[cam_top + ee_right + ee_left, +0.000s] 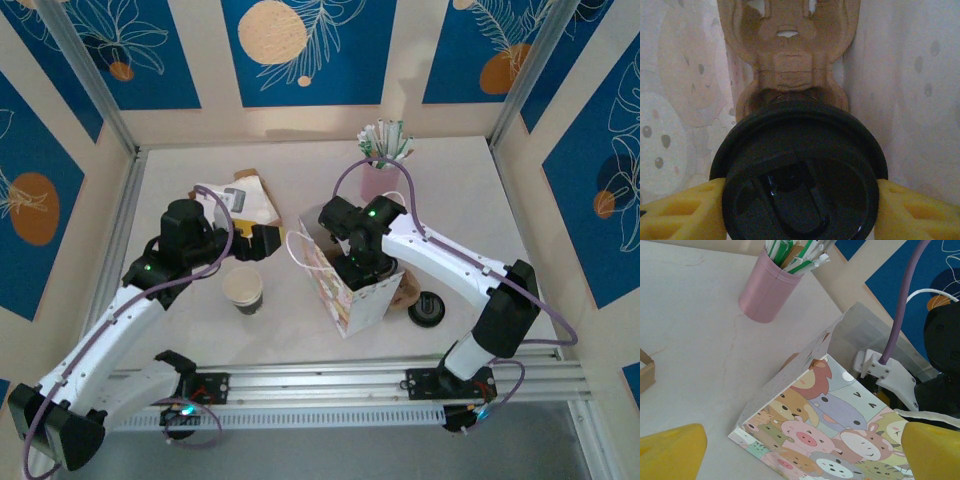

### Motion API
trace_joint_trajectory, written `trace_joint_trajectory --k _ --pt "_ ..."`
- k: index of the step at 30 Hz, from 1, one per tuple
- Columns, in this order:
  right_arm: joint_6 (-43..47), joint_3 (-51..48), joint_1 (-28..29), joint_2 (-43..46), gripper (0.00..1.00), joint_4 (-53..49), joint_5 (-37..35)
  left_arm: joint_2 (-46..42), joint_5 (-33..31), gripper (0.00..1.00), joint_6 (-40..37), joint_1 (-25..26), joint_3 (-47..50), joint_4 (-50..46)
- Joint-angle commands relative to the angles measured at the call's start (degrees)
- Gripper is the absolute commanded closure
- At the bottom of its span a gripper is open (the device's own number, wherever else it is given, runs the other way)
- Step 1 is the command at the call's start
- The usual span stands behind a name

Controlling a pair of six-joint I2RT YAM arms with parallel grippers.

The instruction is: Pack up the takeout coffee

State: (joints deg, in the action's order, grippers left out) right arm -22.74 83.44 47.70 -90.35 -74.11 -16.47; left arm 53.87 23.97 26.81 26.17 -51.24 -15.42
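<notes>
The takeout coffee's round black lid [800, 170] is close up in the right wrist view, and its dark cup body is hidden beneath it. My right gripper [800, 212] is shut on the coffee, with a yellow finger [680, 212] pressed against each side. It reaches down into the cartoon-animal paper bag [352, 298], and my right gripper [358, 266] sits at the bag's mouth. A brown cardboard cup carrier [790, 55] stands inside the bag behind the coffee. My left gripper [262, 243] hangs open just left of the bag [830, 430], touching nothing.
A lidless cup with a white inside [243, 289] stands left of the bag. A loose black lid [428, 307] lies to its right. A pink holder of straws [382, 165] [765, 292] stands behind it. Brown paper packaging [240, 200] lies at the back left.
</notes>
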Motion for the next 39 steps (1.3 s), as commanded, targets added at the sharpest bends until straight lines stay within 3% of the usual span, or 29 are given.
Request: trace_joint_trajectory --k 1,39 --pt "0.5 -0.2 -0.2 0.7 0.42 -0.4 0.7 0.0 0.6 0.0 -1.2 0.9 -0.5 1.5" --pt "1.1 -1.2 -1.7 -1.2 0.42 -0.2 3.5 0.7 0.6 0.0 -1.1 1.1 -0.5 1.9"
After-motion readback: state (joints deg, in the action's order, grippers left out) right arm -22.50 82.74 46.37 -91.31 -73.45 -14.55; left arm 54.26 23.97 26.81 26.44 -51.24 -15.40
